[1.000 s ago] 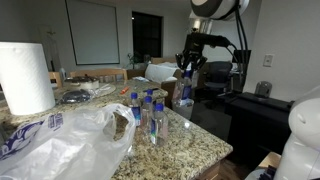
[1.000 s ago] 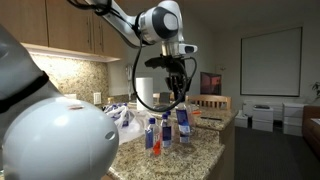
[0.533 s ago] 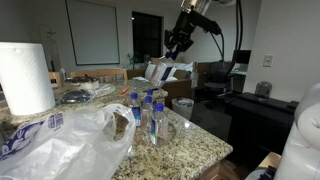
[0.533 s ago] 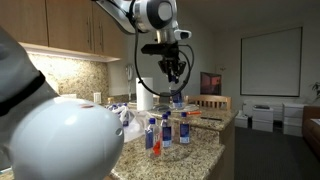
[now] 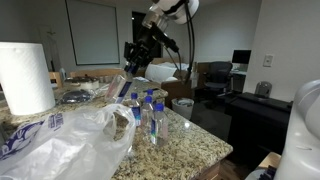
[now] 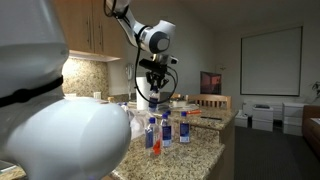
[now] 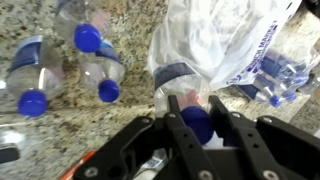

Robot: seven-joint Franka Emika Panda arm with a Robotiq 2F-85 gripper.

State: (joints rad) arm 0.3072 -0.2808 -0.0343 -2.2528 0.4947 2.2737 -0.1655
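While the pincer (image 7: 197, 115) is clamped tight on its blue cap (image 7: 197, 127), the bottle (image 7: 178, 90) hangs in the air, right over the edge of the plastic bag (image 7: 225, 40). Beside the bag, four other bottles (image 7: 100, 70) stand on the speckled bench (image 7: 60, 140), all with blue caps too. Farther off, a paper towel roll (image 5: 25, 78) stands on the bench.

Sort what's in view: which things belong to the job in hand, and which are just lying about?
In hand: gripper, shut on a water bottle; plastic bag close by; bottles on the counter.
Lying about: paper towel roll; monitor.
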